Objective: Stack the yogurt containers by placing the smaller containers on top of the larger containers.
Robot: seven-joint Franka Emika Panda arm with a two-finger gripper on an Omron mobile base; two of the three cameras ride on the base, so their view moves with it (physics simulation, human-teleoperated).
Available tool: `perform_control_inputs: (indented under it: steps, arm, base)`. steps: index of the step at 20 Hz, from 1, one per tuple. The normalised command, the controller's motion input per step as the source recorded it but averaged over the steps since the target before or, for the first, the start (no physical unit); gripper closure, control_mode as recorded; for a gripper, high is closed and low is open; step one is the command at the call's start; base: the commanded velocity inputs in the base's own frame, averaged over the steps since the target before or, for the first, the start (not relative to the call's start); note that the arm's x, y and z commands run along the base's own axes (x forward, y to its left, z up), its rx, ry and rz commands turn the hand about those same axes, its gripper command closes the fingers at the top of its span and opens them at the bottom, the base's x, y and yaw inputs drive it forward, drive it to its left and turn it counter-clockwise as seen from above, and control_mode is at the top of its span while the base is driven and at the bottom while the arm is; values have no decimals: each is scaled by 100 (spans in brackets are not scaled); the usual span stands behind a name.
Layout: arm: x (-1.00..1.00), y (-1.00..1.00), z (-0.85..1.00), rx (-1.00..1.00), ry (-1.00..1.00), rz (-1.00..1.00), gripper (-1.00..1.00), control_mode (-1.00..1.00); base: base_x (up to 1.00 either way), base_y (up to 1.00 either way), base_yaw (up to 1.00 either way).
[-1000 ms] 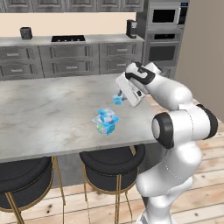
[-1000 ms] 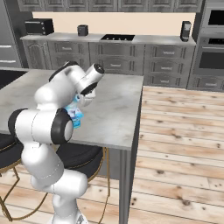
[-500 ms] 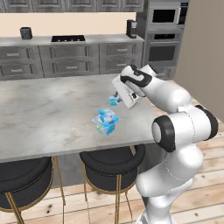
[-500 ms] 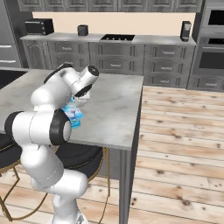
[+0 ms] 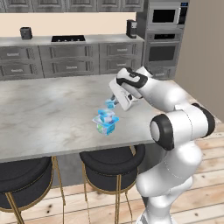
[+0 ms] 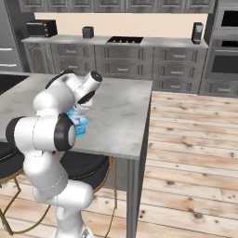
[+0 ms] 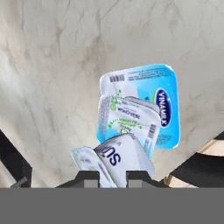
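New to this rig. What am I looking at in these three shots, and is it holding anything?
A white robot arm on a driving base, in a rendered kitchen. Two pictures come from cameras on the base, behind the arm to its left and right; the third looks along the claw. On the grey marble counter sits a squarish blue-and-white yogurt pack. The claw is shut on a tiny light-blue yogurt cup with a whitish top, held in the air just above the pack.

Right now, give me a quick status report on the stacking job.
Gripper shut on small yogurt cup, held above the counter. Larger yogurt pack sits below. Another small cup between them.
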Motion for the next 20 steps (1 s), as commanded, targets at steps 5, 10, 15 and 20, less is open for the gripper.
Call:
perform_control_inputs:
  steps: [5,10,15,20]
  arm:
    - [15,13,-14,6,7,0,100,-100]
    - [12,12,-6,8,0,0,100,-100]
    - [1,9,-10,3,0,0,100,-100]
    - [1,6,-10,0,0,0,100,-100]
  base:
    - [0,0,0]
    - [0,0,0]
    - [0,0,0]
    - [0,0,0]
